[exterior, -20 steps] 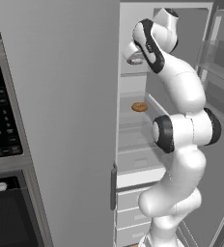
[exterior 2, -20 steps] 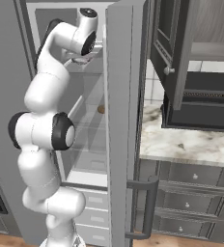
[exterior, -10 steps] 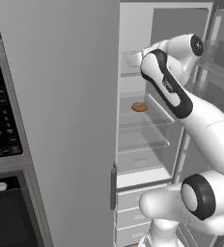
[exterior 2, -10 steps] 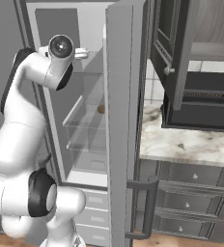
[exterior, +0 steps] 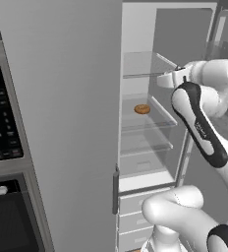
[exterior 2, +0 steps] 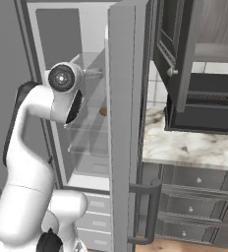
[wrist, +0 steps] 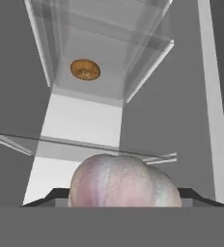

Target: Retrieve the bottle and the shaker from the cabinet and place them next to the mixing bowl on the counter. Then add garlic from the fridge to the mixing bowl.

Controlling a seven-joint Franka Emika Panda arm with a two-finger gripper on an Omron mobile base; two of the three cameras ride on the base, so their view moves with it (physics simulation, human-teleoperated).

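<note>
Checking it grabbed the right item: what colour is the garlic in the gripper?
Pale pinkish-white with a grey-lilac tinge; the garlic shows best in the hand view.

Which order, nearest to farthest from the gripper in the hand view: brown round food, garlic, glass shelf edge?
1. garlic, between the gripper fingertips.
2. glass shelf edge, just beyond the garlic.
3. brown round food, on a farther shelf, upper left.

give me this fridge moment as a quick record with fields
setting: open fridge with glass shelves
held item: garlic, big and close between the jaws in the hand view
gripper: gripper in front of the open fridge, shut on the garlic
other item: round brown food on a glass shelf
nearby: marble counter right of the fridge door, open cabinet above it
task step: garlic not yet in the bowl
</note>
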